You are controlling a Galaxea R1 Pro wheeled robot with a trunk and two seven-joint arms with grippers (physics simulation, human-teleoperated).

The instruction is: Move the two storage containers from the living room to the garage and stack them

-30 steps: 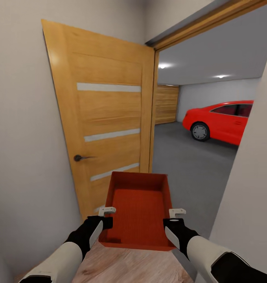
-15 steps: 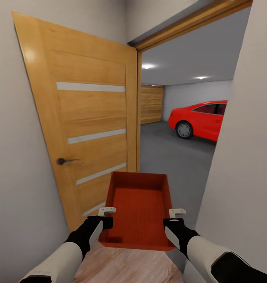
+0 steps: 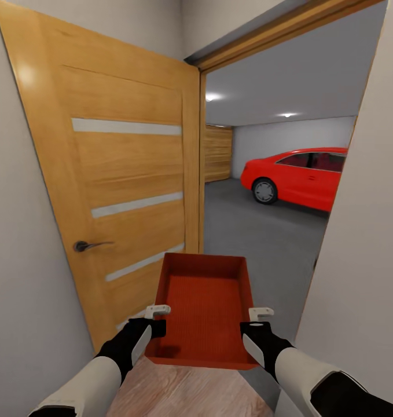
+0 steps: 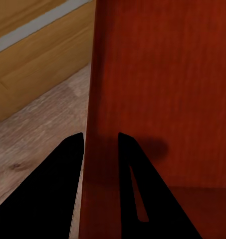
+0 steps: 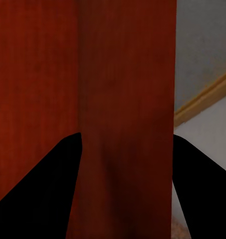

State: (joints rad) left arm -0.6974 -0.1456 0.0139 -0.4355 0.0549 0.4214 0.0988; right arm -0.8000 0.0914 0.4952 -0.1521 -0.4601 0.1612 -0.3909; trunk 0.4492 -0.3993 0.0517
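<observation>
Beyond an open doorway, the garage is seen with pale walls, ceiling spotlights, a red car at the far right and a dark grey concrete floor running up to the threshold. An open wooden door stands at the left of the passage, its handle pointing toward the doorway, and a white wall closes in at the right. One storage container is carried level and centred in front of the robot, above the last of the light wood planks, with its far end reaching toward the threshold. The left gripper is pinched over the container's left wall near the near corner; in the left wrist view the fingers are seen straddling that wall. The right gripper is likewise clamped on the right wall, one finger on each side. A second container is not to be made out here. For the step in hand, the drive through the doorway, the base is best kept centred between door edge and right wall, since the clearance looks narrow on both sides. Both grips should be kept firm and level so the box is not twisted, and turning is best put off until the elbows have passed the frame.
</observation>
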